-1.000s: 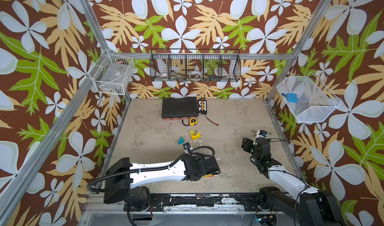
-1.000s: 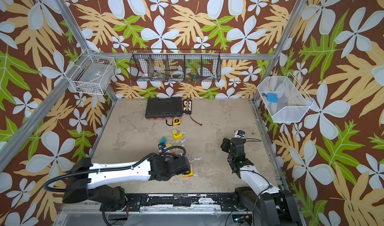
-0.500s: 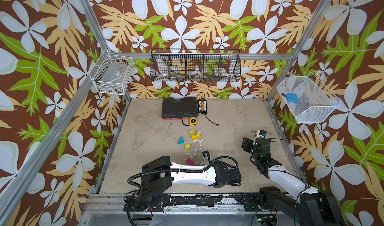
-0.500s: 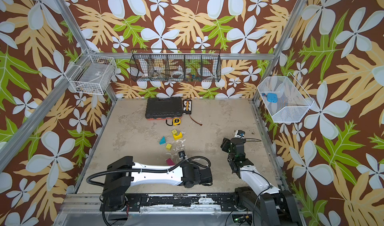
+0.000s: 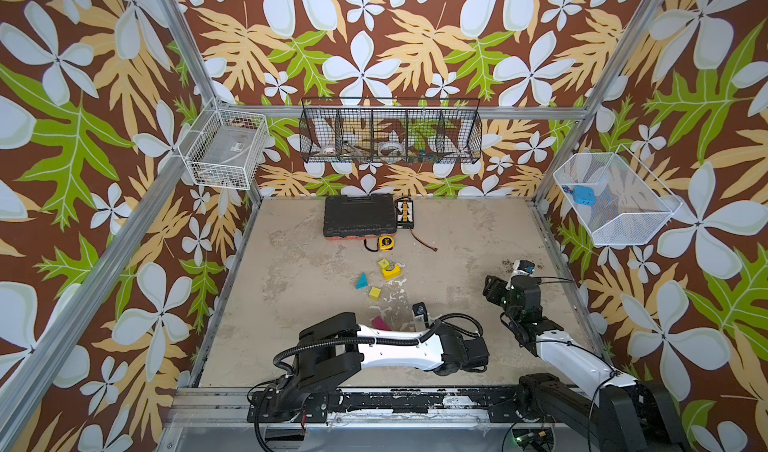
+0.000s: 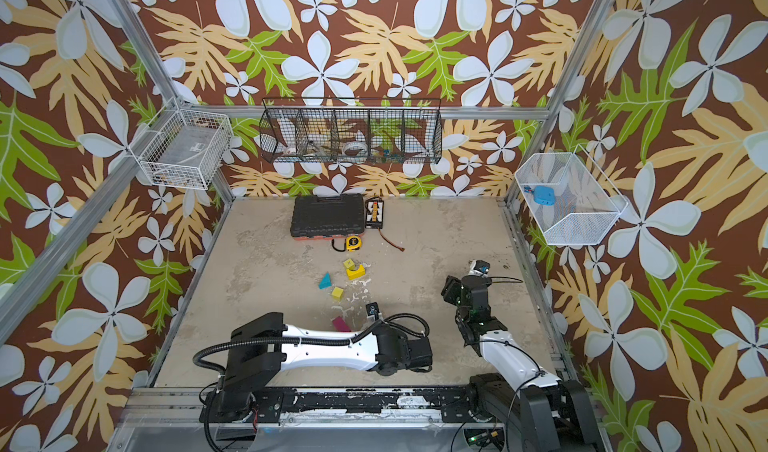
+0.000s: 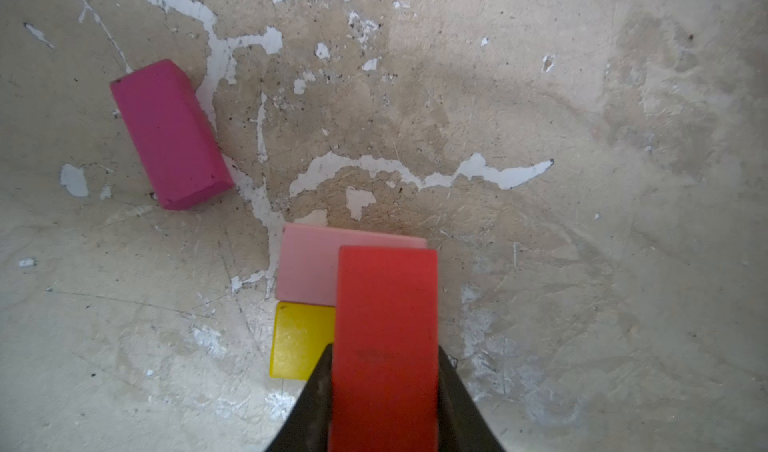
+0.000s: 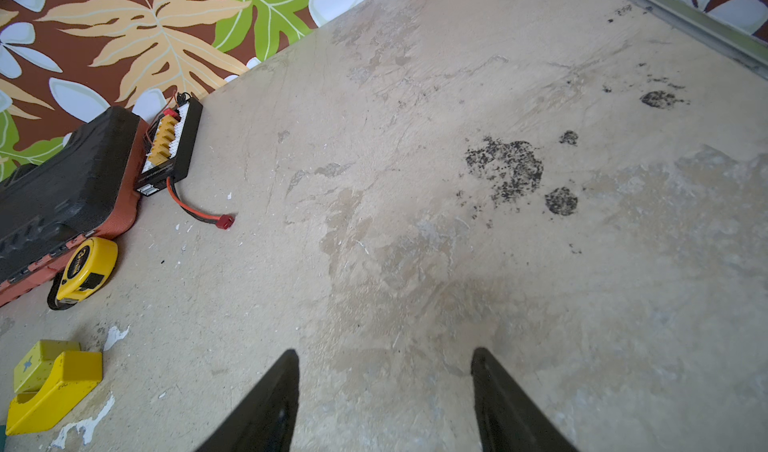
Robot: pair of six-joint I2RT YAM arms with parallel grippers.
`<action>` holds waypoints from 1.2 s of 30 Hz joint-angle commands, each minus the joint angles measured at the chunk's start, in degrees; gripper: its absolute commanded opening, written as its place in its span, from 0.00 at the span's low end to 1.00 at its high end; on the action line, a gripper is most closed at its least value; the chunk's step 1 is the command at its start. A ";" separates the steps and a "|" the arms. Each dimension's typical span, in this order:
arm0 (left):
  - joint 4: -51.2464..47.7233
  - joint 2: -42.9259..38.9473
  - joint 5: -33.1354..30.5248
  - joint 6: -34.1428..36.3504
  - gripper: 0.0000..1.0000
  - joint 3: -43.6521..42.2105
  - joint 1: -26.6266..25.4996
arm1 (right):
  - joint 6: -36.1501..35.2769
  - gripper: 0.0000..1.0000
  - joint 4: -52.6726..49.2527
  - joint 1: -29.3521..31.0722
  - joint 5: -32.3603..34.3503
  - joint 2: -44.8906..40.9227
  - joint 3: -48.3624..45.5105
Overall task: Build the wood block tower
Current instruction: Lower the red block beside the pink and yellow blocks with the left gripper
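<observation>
Red wooden brick [image 7: 386, 296], clamped in the left gripper [image 7: 384, 348], had swung right, above a pink wooden slab [image 7: 307, 263] and a yellow wooden block [image 7: 299, 340] (likely the base layer); the right gripper [image 8: 384, 352] gaped empty.

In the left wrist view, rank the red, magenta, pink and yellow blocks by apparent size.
1. red block, held nearest the camera, so inflated.
2. magenta block.
3. pink block and yellow block: both partly hidden behind red, unranked.
</observation>
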 commanded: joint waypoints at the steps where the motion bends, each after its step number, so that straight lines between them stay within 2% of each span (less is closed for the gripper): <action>1: -2.24 0.90 -0.79 1.73 0.00 1.40 0.20 | -0.23 0.66 1.18 0.01 -0.20 0.03 0.13; 17: -5.48 3.29 -1.63 3.16 0.00 3.37 0.65 | -0.23 0.66 1.29 0.03 -0.36 -0.04 0.10; 36: -2.40 1.64 0.13 4.75 0.00 0.79 0.64 | -0.32 0.66 1.36 0.05 -0.44 -0.06 0.10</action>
